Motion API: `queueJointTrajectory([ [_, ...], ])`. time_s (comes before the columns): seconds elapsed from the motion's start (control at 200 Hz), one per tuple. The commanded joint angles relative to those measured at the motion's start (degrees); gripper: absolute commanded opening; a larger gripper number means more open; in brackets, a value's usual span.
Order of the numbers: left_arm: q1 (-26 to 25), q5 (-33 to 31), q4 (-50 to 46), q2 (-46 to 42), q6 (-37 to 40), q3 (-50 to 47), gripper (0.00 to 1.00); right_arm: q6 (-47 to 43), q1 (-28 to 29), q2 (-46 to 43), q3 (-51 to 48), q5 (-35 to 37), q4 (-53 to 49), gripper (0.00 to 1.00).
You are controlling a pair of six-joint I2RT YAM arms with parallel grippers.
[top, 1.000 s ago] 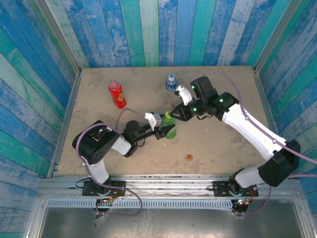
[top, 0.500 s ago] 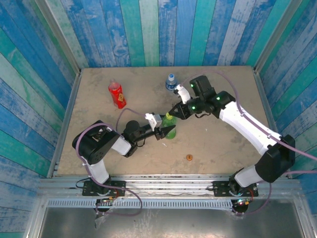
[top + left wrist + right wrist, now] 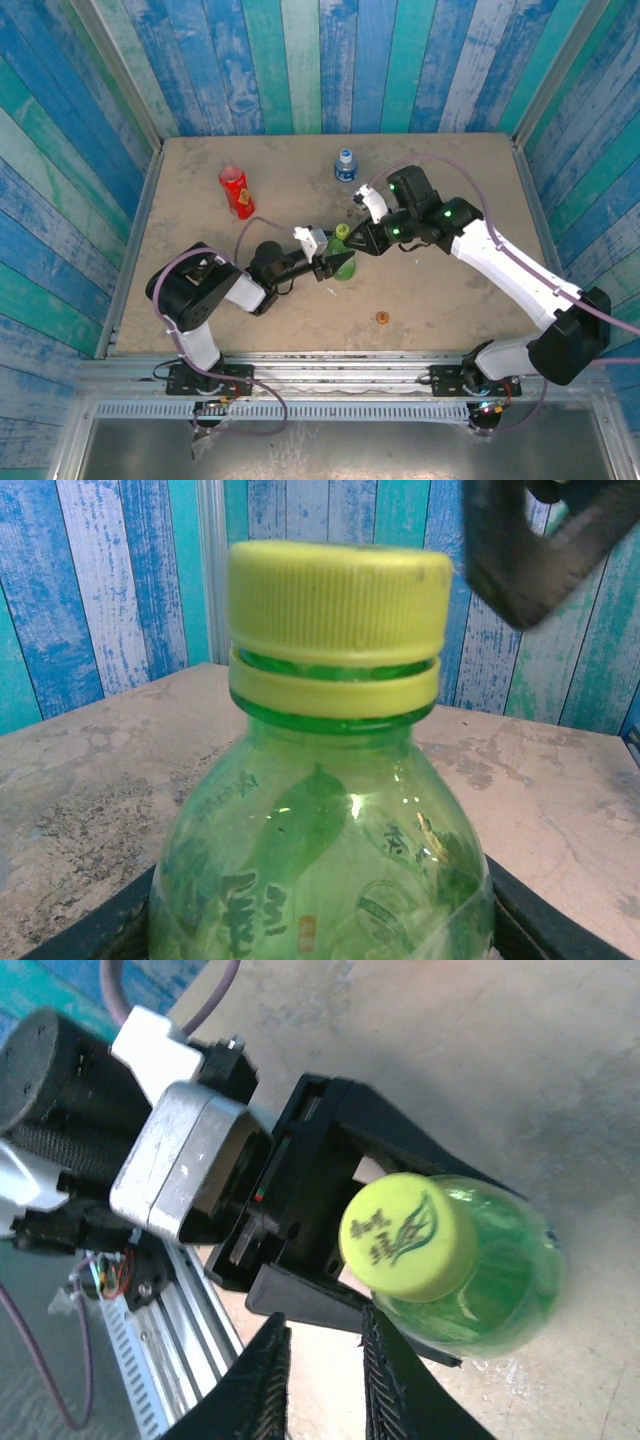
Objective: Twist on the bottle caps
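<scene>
Translucent green bottle (image 3: 320, 880) upright w/ yellow-green cap (image 3: 338, 600) on.

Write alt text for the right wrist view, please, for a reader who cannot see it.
A green bottle with its light green cap on stands on a tan table, its body clamped between the black fingers of the left gripper. The right gripper, open and empty, points in from the bottom edge, close to the cap.
</scene>
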Motion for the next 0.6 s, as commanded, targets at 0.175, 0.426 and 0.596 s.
queueJointTrajectory([
  [0.175, 0.2, -0.5, -7.3, 0.9, 0.9, -0.6, 0.6, -0.9, -0.9, 5.7, 6.9, 2.3, -0.4, 0.29],
  [0.426, 0.2, -0.5, -7.1, 0.6, 0.7, -0.6, 0.6, -0.2, -0.9, 2.8, 1.0, -2.7, -0.3, 0.18],
  [0.596, 0.2, -0.4, -7.7, -0.6, 1.2, -0.6, 0.59, 0.2, 0.3, -2.9, -4.5, -4.8, 1.9, 0.17],
])
